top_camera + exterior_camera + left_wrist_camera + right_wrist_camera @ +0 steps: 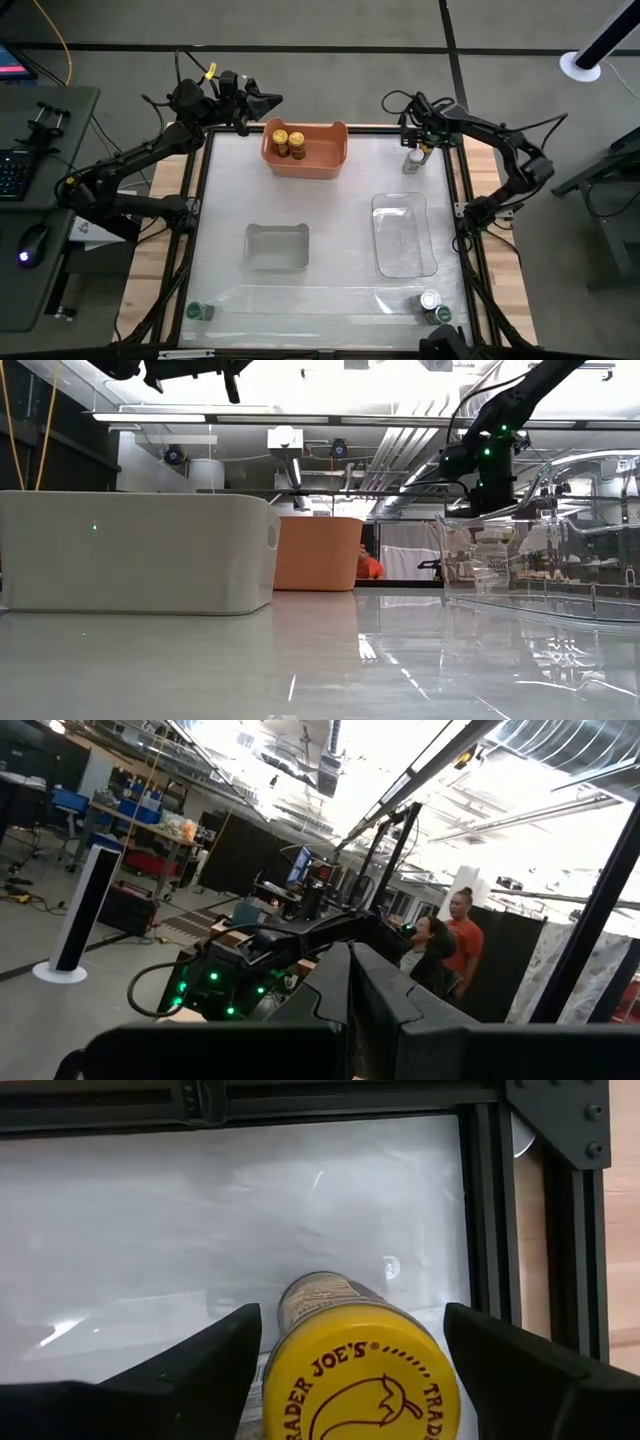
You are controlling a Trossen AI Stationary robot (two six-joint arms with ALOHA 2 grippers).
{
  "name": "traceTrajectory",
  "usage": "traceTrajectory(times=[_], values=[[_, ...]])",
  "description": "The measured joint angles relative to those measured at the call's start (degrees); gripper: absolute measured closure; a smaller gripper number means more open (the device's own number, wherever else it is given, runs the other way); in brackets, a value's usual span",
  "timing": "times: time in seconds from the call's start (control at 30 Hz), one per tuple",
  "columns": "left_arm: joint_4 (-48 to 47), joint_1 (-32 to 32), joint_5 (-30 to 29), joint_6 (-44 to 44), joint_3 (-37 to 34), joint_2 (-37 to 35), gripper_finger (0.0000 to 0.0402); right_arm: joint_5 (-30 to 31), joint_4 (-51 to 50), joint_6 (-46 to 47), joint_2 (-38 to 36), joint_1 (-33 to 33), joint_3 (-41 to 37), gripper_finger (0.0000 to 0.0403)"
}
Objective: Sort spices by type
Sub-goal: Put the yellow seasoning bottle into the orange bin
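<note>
1. The right tool (350, 1342) is being seen at the far right corner of the tabletop (330, 210), its two fingers spread wide on either side of a yellow-lidded jar (355, 1365) and not touching it.
2. "TRADER JOE'S" is being shown in dark letters on that jar's lid, above a drawn eggplant shape; the jar is standing upright on the tabletop.
3. Two more yellow-lidded jars (288, 143) are being held in the orange tub (325, 162) at the far middle; their writing cannot be read.
4. A green-lidded jar (196, 311) is standing at the near left corner, while a silver-lidded jar (429, 300) and another green-lidded one (441, 315) are sitting together at the near right corner.
5. The left tool (262, 101) is being held raised just beyond the far edge, left of the orange tub; its fingers are shut.
</note>
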Motion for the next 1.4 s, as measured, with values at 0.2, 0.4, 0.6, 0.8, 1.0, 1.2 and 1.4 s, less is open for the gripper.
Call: traceTrajectory(times=[0.2,0.4,0.6,0.8,1.0,1.2,1.4], values=[[0.01,0.00,0.00,0.05,0.00,0.00,0.0401,0.46,-0.01,1.05,0.46,0.00,0.00,0.0172],[-0.01,0.00,0.00,0.07,0.00,0.00,0.0401,0.66,-0.07,-0.31,-0.85,0.00,-0.01,0.0191],[-0.01,0.34,0.00,0.05,0.00,0.00,0.0401,2.06,-0.44,-2.95,-4.77,0.37,5.42,0.0191],[-0.23,0.34,0.00,0.05,0.00,0.00,0.0401,-2.97,11.87,-3.66,-8.12,6.39,12.58,0.0191],[-2.44,0.33,-0.11,0.07,0.00,0.02,0.0401,-6.49,21.85,-6.64,-1.71,18.68,19.58,0.0191],[-2.99,0.29,-0.24,0.05,0.00,0.02,0.0401,-6.58,16.05,-13.31,11.04,26.69,32.54,0.0191],[-2.99,0.28,-0.26,0.05,0.00,0.02,0.0401,-6.71,6.35,-17.85,23.21,28.84,44.04,0.0191]])
